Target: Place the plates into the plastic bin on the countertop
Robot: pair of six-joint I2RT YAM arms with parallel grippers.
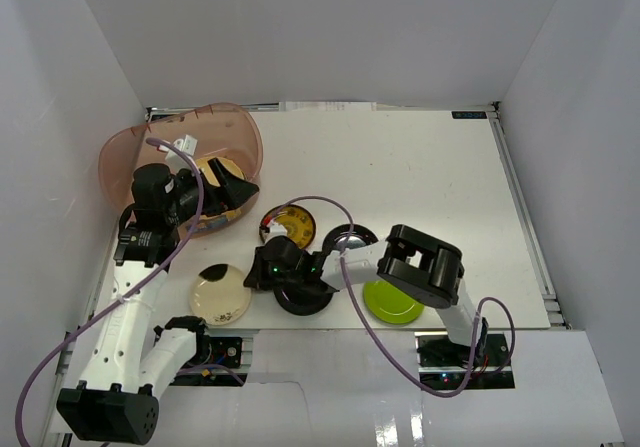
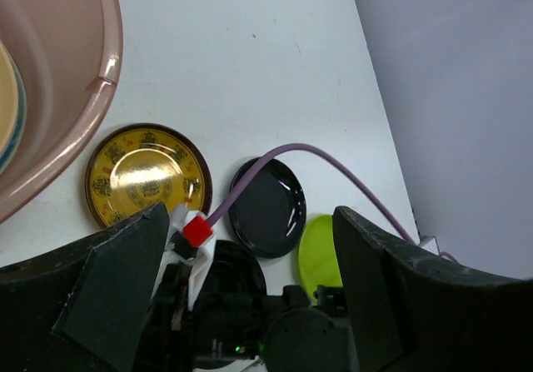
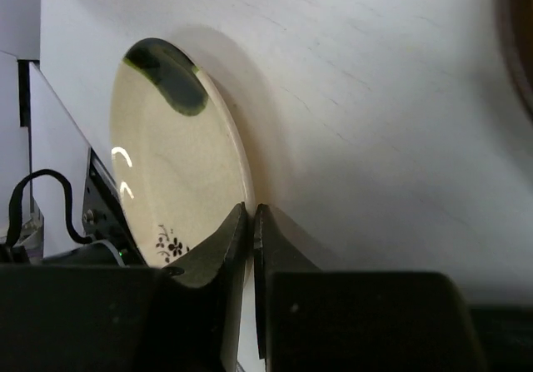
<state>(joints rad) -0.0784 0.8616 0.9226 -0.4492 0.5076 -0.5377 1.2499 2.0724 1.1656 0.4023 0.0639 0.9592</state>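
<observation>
The cream plate (image 1: 221,295) lies flat and face up near the front edge of the countertop (image 1: 420,187), left of centre. Being round, it has no long axis. A dark patch on its rim points toward the far wall, and a small flower sprig sits on the near side. From my right wrist camera, the right claw (image 3: 251,214) has its fingers drawn together to a thin slit, pinching the plate's right rim.

Just right of the cream plate, a black plate (image 1: 303,302) lies flat, partly under the right arm. Beyond it are a yellow patterned plate (image 1: 290,225) and a second black plate (image 1: 350,239), side by side and close together. I cannot tell whether they touch. A lime green plate (image 1: 392,304) lies flat further right, near the front edge.

The bin (image 1: 120,147) stands in the far left corner, well apart from the cream plate. In it I see an orange-yellow plate (image 1: 213,170), with a bluish edge beneath it in the left wrist view; the rest is hidden by the arm.

The left claw (image 1: 228,189) hangs over the bin's near right rim, its fingers spread wide and holding nothing.
</observation>
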